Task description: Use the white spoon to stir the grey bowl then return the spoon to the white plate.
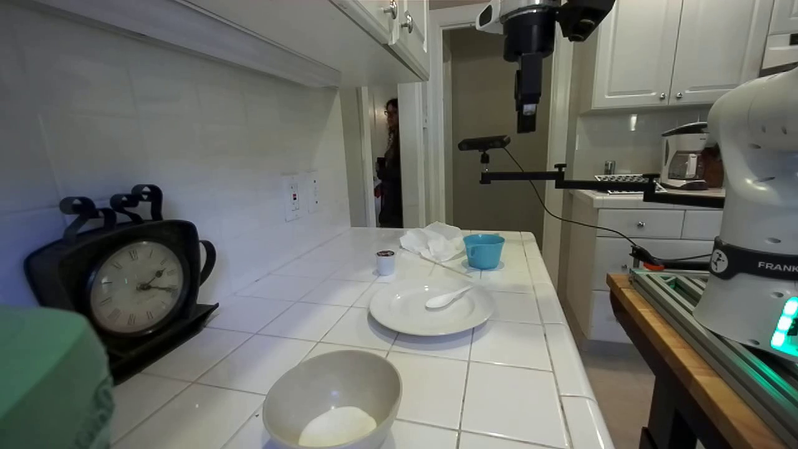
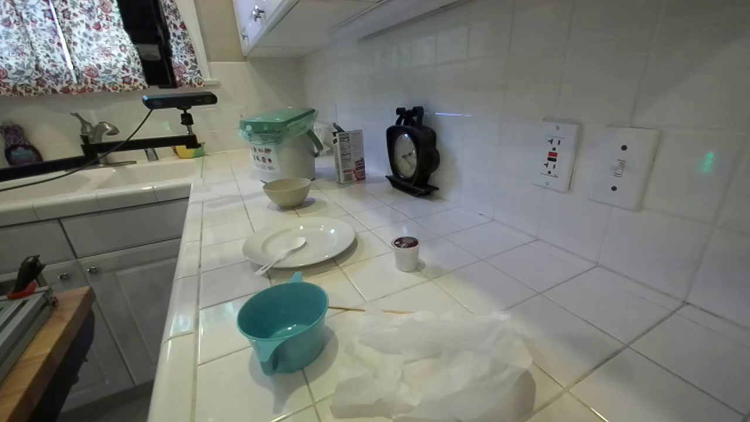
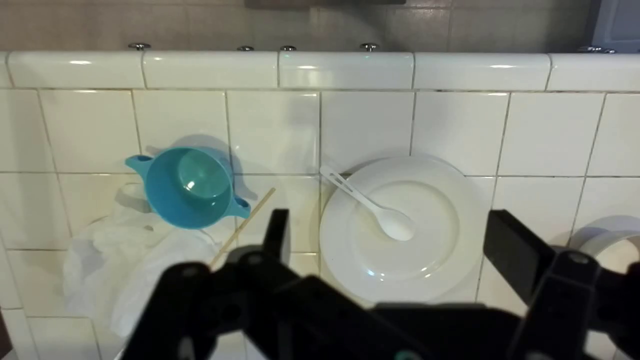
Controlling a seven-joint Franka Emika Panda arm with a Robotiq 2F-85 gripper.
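Observation:
The white spoon (image 1: 447, 299) lies on the white plate (image 1: 399, 319) in both exterior views (image 2: 288, 252). In the wrist view the spoon (image 3: 395, 223) has its bowl on the plate (image 3: 430, 282) and its handle past the rim. The grey bowl (image 1: 336, 377) stands on the counter beside the plate, with something whitish inside. It is farther back in an exterior view (image 2: 287, 194) and partly hidden at the right edge of the wrist view (image 3: 602, 242). My gripper (image 3: 389, 220) is open and empty, high above the plate. It also shows in both exterior views (image 1: 527, 118) (image 2: 159, 70).
A blue cup (image 2: 287, 328), crumpled white paper (image 2: 433, 363), a thin stick (image 3: 245, 226) and a small pod (image 2: 405, 255) are on the counter. A black clock (image 1: 140, 287), green-lidded bin (image 2: 281, 143) and box (image 2: 350, 155) stand by the wall. A camera arm (image 1: 561, 179) extends beside the counter.

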